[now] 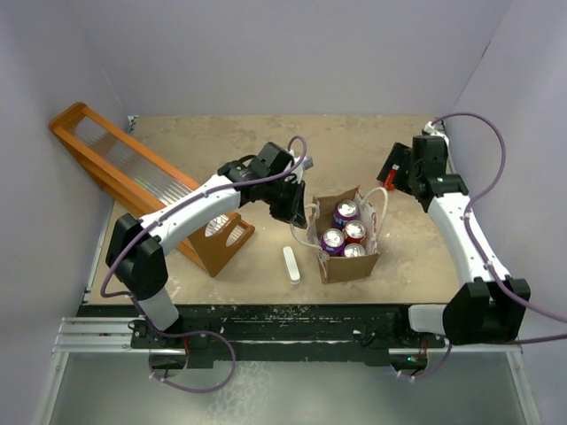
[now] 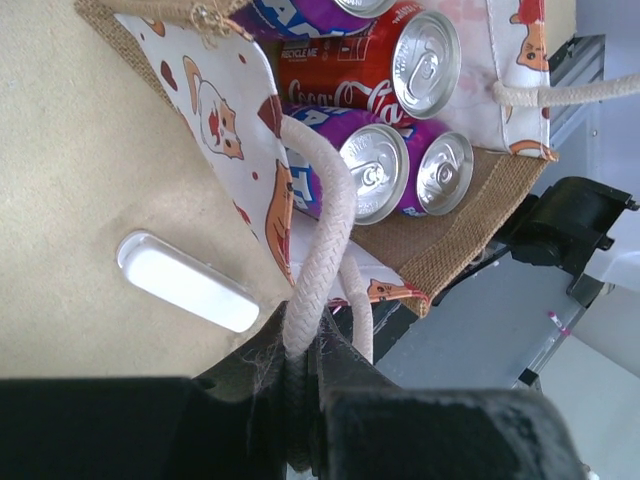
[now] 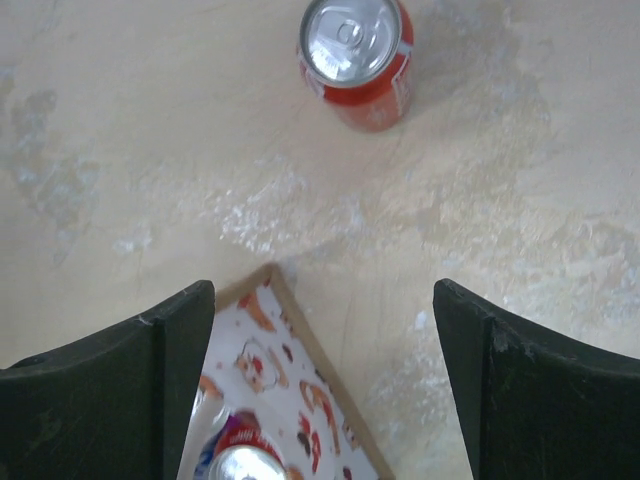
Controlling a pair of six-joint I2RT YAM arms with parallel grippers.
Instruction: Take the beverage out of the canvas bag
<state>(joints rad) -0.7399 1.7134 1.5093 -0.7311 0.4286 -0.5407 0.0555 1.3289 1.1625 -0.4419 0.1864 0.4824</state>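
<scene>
Canvas bag (image 1: 348, 266) holds four cans (image 1: 333, 240), one red can (image 3: 357, 60) stands out on tabletop (image 3: 150, 150); my left pincer (image 2: 305, 390) clamps the handle (image 2: 325, 230), right pincer (image 3: 322, 300) gapes empty.

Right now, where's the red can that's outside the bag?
Right wrist view: the red can stands upright on the table, right of the canvas bag, clear of its corner, ahead of the open right gripper.

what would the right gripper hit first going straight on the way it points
Probably bare table ahead of the open right gripper, just past the canvas bag's corner; the red can stands farther off. Depth is unclear.
</scene>
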